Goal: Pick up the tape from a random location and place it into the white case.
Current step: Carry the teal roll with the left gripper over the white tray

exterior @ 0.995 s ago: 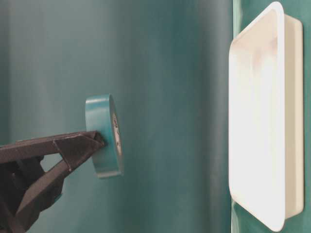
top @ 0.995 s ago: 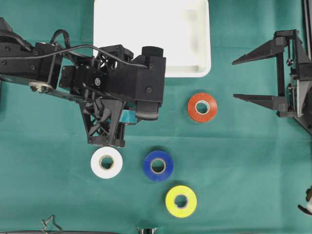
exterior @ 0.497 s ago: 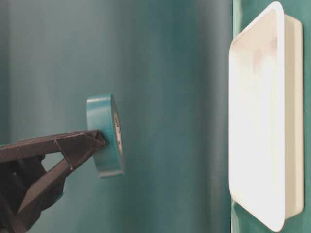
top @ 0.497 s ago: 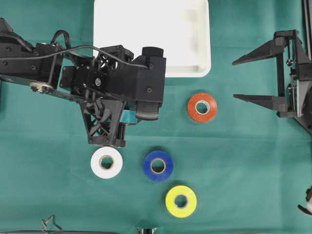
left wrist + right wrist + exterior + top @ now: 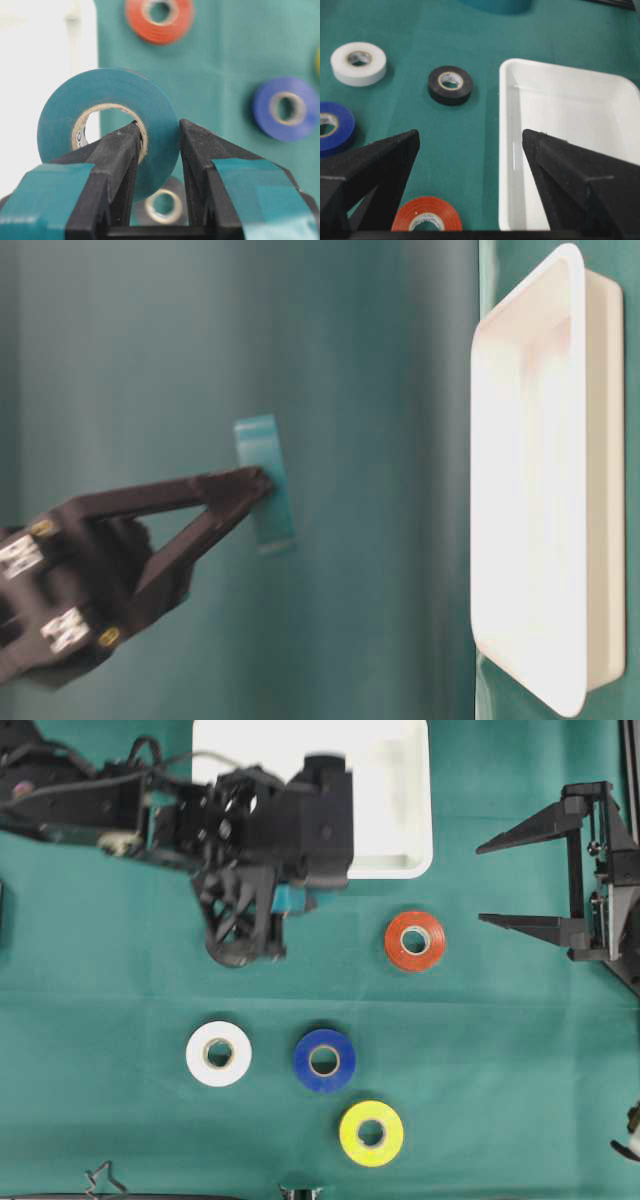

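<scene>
Right pincer (image 5: 470, 150) jaws spread wide, nothing between them, one at 7 o'clock, the other at 4. White case (image 5: 620, 87) sits at 3 o'clock on the green desk (image 5: 420, 30). Black roll (image 5: 450, 84) just left of its rim, white roll (image 5: 358, 63) at 10, blue roll (image 5: 332, 125) at 9, cut by edge. Orange roll (image 5: 427, 215) at 6.

Green cloth (image 5: 500, 1050) matt; white case (image 5: 400, 810) glossy plastic; teal tape (image 5: 150, 107) smooth (jaws rough, black).
</scene>
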Controlling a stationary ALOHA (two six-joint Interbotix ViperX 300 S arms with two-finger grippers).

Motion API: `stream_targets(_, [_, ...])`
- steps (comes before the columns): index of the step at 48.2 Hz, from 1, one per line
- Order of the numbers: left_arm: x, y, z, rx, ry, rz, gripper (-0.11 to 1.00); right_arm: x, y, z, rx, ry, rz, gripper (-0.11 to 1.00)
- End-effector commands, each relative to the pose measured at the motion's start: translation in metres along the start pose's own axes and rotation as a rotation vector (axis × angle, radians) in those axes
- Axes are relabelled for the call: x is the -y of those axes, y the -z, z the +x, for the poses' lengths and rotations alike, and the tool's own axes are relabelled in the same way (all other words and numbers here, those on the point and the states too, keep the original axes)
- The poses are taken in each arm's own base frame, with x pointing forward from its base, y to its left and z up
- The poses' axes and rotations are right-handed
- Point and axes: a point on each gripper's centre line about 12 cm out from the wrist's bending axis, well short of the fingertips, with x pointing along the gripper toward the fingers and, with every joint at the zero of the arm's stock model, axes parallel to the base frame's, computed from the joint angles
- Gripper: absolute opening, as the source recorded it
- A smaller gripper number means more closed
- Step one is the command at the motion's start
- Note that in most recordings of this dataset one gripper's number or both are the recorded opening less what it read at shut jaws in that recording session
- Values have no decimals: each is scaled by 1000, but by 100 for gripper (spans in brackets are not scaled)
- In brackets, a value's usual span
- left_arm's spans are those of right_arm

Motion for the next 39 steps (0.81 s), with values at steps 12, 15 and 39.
stream_targets(12, [-61, -10, 2, 41, -92, -37, 21, 1, -12, 0, 18, 3, -4, 92])
stream_targets(15, [-76, -8, 3, 37, -113, -57, 21, 1, -12, 0, 18, 3, -4, 92])
stream_targets(39, [-114, -4, 8, 36, -168, -90, 21, 1, -11, 0, 6, 3, -13, 92])
